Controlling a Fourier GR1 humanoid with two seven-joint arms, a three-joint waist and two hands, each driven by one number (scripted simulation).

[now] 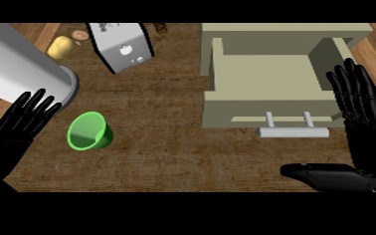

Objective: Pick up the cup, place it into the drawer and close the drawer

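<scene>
A green cup stands on the wooden counter at the left, its mouth facing up. The beige drawer at the upper right is pulled open, its inside bare, with a white bar handle on its front. My left hand shows at the left edge, fingers straight and spread, just left of the cup and apart from it. My right hand is at the right edge beside the drawer's right side, fingers straight and pointing up, thumb stretched left below the handle. It holds nothing.
A large silver cylinder stands at the upper left, close above my left hand. A white and grey toaster-like box stands at the top, with a yellowish item and a small brown one beside it.
</scene>
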